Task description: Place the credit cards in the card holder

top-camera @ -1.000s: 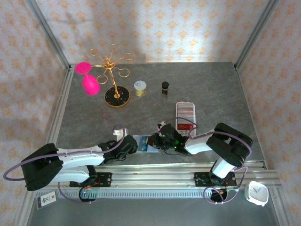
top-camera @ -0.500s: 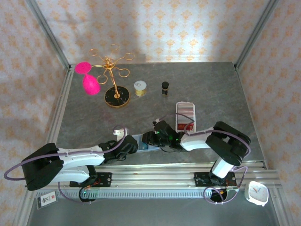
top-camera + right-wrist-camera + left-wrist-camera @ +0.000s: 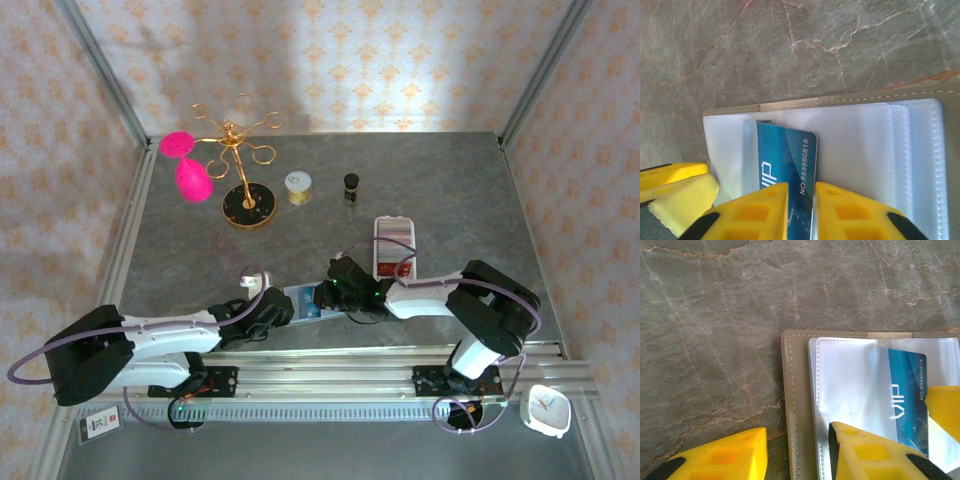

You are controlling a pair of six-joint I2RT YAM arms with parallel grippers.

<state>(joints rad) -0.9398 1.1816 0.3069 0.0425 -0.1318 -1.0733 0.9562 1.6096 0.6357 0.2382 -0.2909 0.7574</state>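
Fingers of both arms meet at the small grey-green stitched card holder [image 3: 786, 390], which lies open on the grey marbled stone table [image 3: 450, 190], its clear plastic sleeves facing up. Beyond the holder, on its right, lies a long white perforated plastic tray [image 3: 393, 247]; we cannot tell what it carries.

The left gripper [image 3: 797, 434] is released and grasps nothing. One yellow finger lies on the holder's sleeve, the other on bare stone just beside the holder's stitched edge. We judge it to be pinning the holder flat.

The right gripper [image 3: 800, 192] is slightly open and closing over a glossy dark-blue plastic credit card [image 3: 787, 155] with white VIP lettering. The card lies over the holder's middle, its leading edge at a sleeve mouth and seemingly partly under the film.

We judge the step to be the insertion itself, partway done. Next we would push the card straight along the sleeve and keep it flat so its corners do not catch the film. The left finger should hold the holder against sliding until the right fingers let go.
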